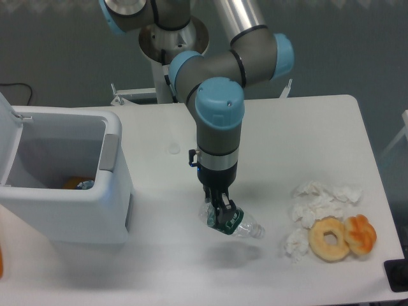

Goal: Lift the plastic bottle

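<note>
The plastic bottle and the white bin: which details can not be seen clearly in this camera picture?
- Gripper: the fingertips blend into the plastic bottle; how the pads sit on it is too small to tell.
- Bottle: clear body, so its outline and cap end are faint.
- White bin: its near wall hides most of the inside; only an orange scrap and a small blue item show.
- Black object: cut off by the right edge.
</note>
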Robot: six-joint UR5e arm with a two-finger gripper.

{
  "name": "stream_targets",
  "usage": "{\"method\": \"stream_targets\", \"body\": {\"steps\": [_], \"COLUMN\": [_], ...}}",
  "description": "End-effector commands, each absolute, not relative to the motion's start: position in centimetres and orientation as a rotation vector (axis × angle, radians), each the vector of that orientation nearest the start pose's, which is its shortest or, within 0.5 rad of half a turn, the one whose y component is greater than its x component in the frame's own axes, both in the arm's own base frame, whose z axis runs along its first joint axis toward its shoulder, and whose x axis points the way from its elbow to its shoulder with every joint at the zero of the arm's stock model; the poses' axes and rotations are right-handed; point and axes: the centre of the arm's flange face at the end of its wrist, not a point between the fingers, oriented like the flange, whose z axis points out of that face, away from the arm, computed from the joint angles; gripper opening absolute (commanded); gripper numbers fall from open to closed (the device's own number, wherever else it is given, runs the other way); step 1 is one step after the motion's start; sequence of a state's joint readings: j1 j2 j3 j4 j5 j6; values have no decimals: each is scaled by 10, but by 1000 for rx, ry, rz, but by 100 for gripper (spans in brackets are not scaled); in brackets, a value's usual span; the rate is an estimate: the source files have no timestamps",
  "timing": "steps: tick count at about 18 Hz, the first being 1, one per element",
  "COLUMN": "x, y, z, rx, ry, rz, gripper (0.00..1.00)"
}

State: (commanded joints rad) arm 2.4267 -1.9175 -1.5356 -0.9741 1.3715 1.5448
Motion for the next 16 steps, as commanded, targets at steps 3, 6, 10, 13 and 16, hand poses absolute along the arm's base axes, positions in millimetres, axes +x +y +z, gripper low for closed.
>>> {"method": "stream_targets", "body": {"steps": [3,6,10,13,16], "x": [-391,-395,-394,-392,-390], "y": [531,529,527,528,525], "z": [394,395,400,400,402], "rx": [-2632,-2607,-2599,-2593,-2593], "ry": [947,929,926,928,926], "rz": [294,281,289,280,284], "gripper": [62,62,62,62,62]}}
